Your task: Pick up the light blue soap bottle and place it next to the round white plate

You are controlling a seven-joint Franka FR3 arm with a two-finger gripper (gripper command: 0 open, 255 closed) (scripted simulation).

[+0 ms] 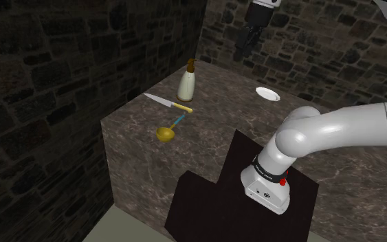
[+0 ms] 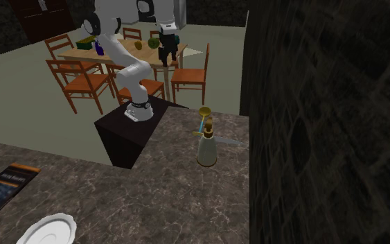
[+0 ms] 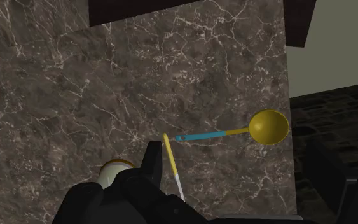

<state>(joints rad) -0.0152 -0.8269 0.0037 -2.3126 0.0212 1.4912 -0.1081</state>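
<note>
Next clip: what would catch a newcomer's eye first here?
The white arm's black gripper hangs open, high above a dark marble counter walled by rough stone. Near the counter's far corner stands a pale soap bottle with a brown top, a knife and a yellow ladle lying before it; a white plate sits apart, toward the shoulder view's right.

The pale round-bodied bottle with a brown top (image 1: 188, 84) stands near the far corner of the dark marble counter (image 1: 219, 120), a rough stone wall (image 1: 308, 41) close behind — open air above. A yellow-handled knife (image 1: 168, 103) lies just beside its base, a yellow blue-handled ladle (image 1: 169, 129) nearby; bare counter runs on to the small round white plate (image 1: 267, 94).
</note>
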